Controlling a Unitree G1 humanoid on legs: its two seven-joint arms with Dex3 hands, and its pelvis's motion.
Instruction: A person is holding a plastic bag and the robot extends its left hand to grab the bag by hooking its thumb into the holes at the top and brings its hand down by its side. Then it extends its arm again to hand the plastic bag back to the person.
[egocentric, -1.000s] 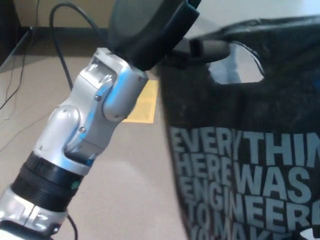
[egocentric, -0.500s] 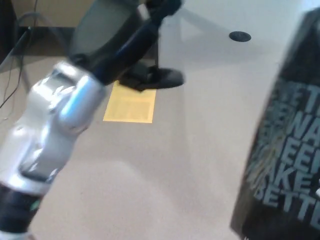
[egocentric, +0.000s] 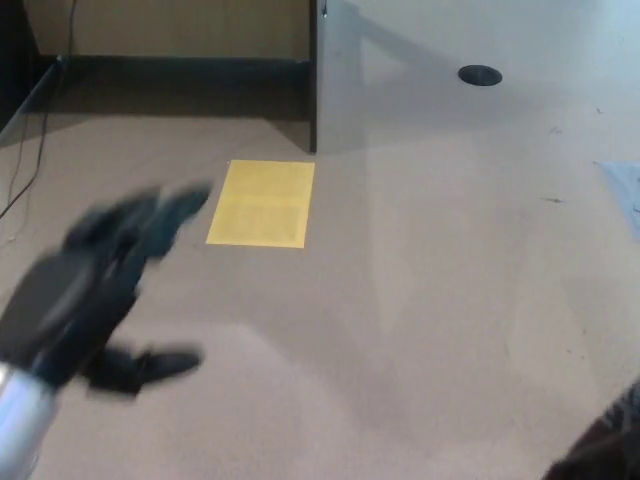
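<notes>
My left hand (egocentric: 85, 290) is low at the picture's left, blurred by motion. Its fingers are spread and its thumb juts out to the right, with nothing in it, so it is open. Of the black plastic bag only a dark corner (egocentric: 605, 445) shows at the bottom right edge, far from the hand. Its handle holes and printed text are out of the picture. My right hand does not show.
A yellow sheet (egocentric: 262, 203) lies on the tan floor just past the left hand. A dark upright panel edge (egocentric: 312, 80) stands behind it. A round black floor socket (egocentric: 480, 74) is at the back right. Thin cables (egocentric: 25, 160) run along the left edge.
The left arm has dropped from the top of the picture to the lower left and no longer hooks the bag. The bag has slid off to the right, almost out of the picture.
</notes>
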